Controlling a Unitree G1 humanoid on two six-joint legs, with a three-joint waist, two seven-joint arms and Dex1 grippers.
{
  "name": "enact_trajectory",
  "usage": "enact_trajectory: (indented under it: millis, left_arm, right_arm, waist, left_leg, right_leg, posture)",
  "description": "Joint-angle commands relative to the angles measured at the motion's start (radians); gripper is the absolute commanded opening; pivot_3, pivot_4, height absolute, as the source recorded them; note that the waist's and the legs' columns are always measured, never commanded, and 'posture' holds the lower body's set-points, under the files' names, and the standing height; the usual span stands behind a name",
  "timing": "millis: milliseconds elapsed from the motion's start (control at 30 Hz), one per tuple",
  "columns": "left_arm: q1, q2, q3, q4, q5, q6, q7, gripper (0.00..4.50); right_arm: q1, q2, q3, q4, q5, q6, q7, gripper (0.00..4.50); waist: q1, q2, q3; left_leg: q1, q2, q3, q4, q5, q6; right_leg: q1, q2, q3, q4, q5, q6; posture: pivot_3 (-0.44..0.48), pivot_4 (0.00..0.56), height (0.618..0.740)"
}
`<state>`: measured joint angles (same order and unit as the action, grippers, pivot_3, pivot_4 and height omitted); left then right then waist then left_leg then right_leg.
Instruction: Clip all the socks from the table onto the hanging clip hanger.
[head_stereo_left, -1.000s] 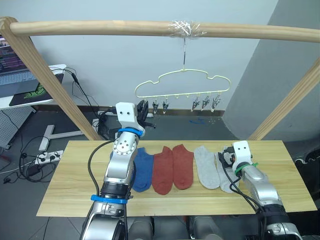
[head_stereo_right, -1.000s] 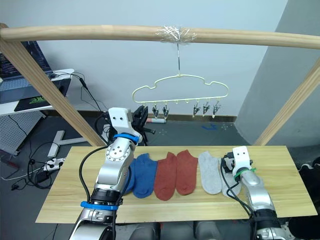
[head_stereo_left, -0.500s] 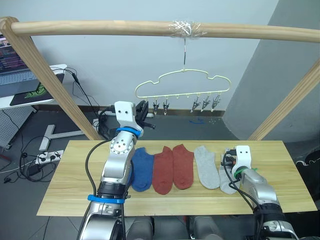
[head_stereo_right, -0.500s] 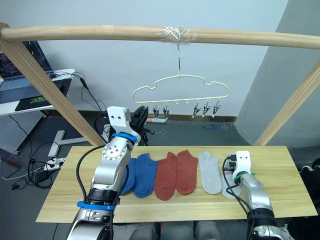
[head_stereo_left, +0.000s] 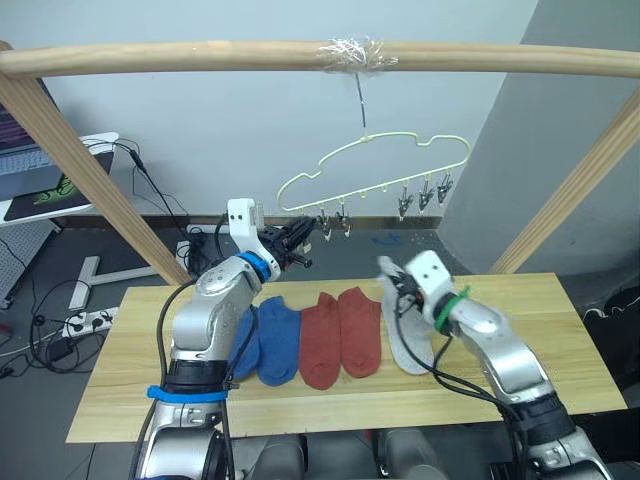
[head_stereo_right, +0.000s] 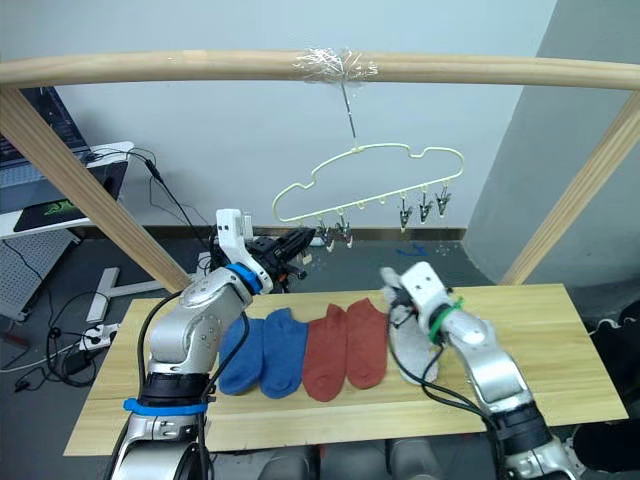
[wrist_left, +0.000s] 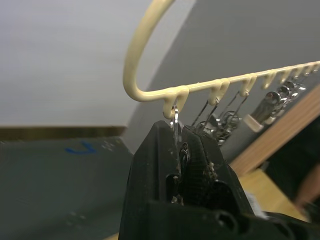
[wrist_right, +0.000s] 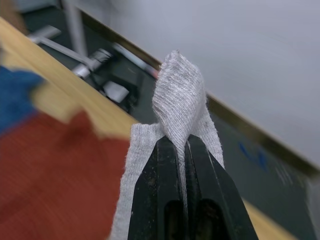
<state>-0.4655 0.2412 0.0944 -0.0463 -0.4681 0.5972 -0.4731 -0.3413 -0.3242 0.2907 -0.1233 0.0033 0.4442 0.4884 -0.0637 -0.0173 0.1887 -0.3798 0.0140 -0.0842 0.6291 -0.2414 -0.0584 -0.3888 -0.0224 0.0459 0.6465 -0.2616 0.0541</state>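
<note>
Right end effector (wrist_right: 181, 145) pinching grey sock (wrist_right: 179, 95), left end effector (wrist_left: 180, 145) gripping clip (wrist_left: 175, 116)

1. The clip hanger (head_stereo_left: 375, 165), pale yellow wire with a cloud outline, is hung tilted by its hook, and its leftmost clip (wrist_left: 176, 125) is gripped.
2. Two blue socks (head_stereo_left: 265, 340) and two rust red socks (head_stereo_left: 340, 335) are laid side by side on the table (head_stereo_left: 520, 375).
3. One grey sock (wrist_right: 177, 100) is held raised by its cuff.
</note>
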Motion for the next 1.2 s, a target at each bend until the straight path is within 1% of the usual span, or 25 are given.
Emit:
enact_trajectory:
  millis: [33, 167, 333, 733, 1200]
  left_arm:
    - [-0.022, 0.006, 0.017, -0.061, -0.066, 0.058, -0.017, 0.15]
    - [-0.027, 0.007, 0.022, -0.067, -0.087, 0.087, -0.009, 0.15]
    - [-0.033, -0.007, 0.040, -0.066, -0.120, 0.118, 0.013, 0.15]
    - [-0.069, 0.000, 0.087, -0.015, -0.181, 0.183, 0.024, 0.15]
    - [-0.075, 0.016, 0.094, 0.011, -0.193, 0.203, 0.009, 0.15]
  right_arm:
    - [-0.056, 0.032, 0.068, -0.008, -0.021, 0.010, 0.037, 0.00]
    - [-0.098, 0.077, 0.105, 0.039, -0.035, 0.004, 0.046, 0.00]
    - [-0.115, 0.101, 0.123, 0.063, -0.046, -0.006, 0.050, 0.00]
    - [-0.128, 0.131, 0.111, 0.044, -0.044, -0.016, 0.065, 0.00]
    - [-0.145, 0.155, 0.087, 0.039, -0.035, -0.016, 0.061, 0.00]
  waist:
    - [0.004, 0.000, 0.000]
    - [0.010, -0.001, 0.000]
    - [0.010, -0.001, 0.000]
    - [0.007, -0.001, 0.000]
    - [0.006, -0.001, 0.000]
  left_leg:
    - [0.000, 0.000, 0.000, 0.000, 0.000, 0.000]
    - [-0.001, 0.000, -0.001, 0.000, 0.000, 0.000]
    - [-0.001, -0.001, -0.001, 0.000, 0.000, 0.000]
    - [-0.001, 0.000, -0.001, 0.000, 0.000, 0.000]
    - [-0.001, 0.000, -0.001, 0.000, 0.000, 0.000]
  right_leg:
    - [0.000, 0.000, 0.000, 0.000, 0.000, 0.000]
    - [0.000, -0.001, -0.001, -0.001, 0.000, 0.000]
    - [0.000, -0.001, 0.000, -0.001, 0.000, 0.000]
    - [0.000, -0.001, -0.001, -0.001, 0.000, 0.000]
    - [-0.001, -0.001, 0.000, 0.000, 0.000, -0.001]
  posture:
    - [-0.060, 0.182, 0.737]
    - [-0.053, 0.180, 0.737]
    - [-0.054, 0.179, 0.737]
    - [-0.072, 0.174, 0.737]
    - [-0.089, 0.163, 0.737]
